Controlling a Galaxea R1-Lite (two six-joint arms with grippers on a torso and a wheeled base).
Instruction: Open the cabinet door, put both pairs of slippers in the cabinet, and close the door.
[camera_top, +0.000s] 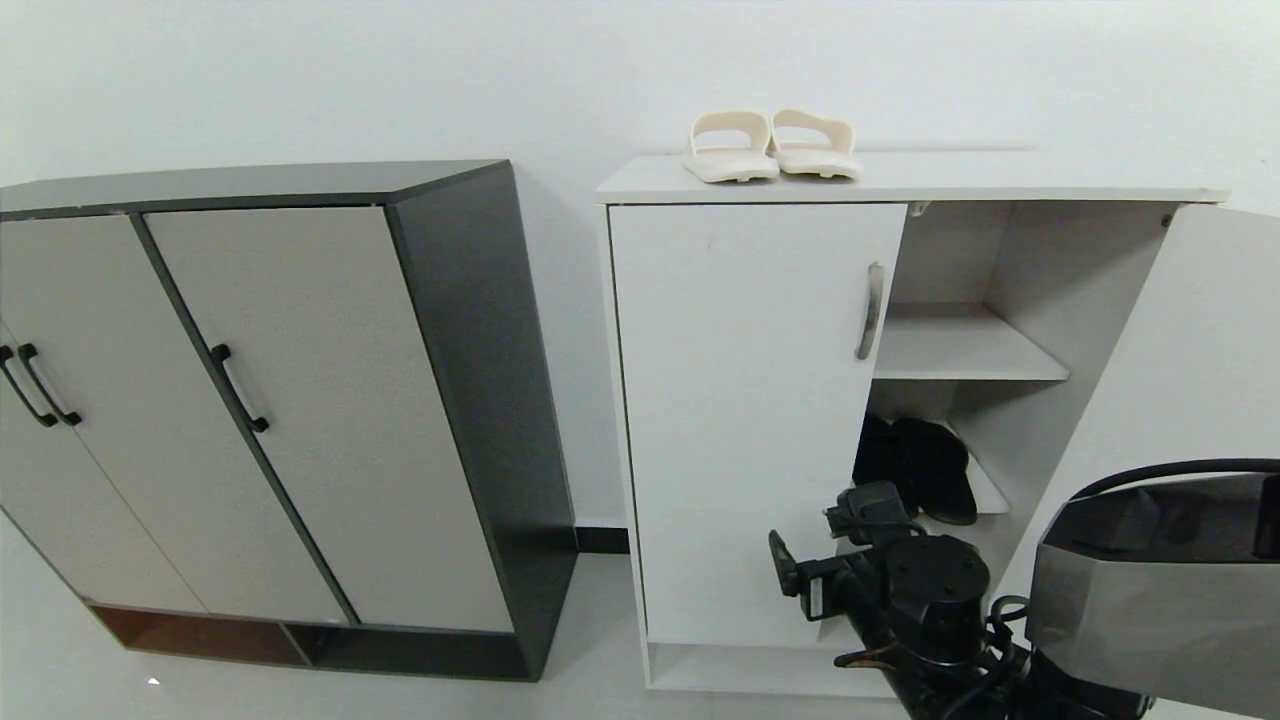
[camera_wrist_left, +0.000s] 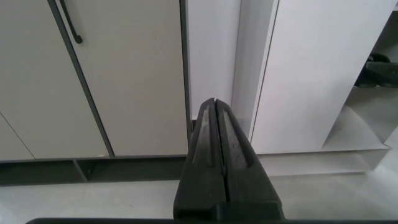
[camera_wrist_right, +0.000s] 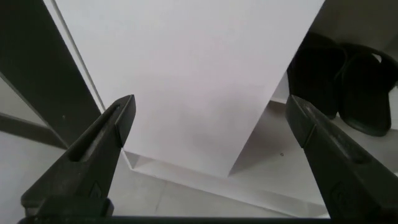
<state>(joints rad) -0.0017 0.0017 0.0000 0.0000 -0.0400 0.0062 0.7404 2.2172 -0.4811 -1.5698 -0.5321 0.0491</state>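
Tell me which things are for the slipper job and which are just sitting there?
For the job: white cabinet, its open door, cream slippers on top, black slippers inside, open right tool.
Just there: dark cabinet, doors shut.

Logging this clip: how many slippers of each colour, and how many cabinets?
Cream slippers: 2
Black slippers: 2
Cabinets: 2, a white cabinet and a grey cabinet
Total: 6
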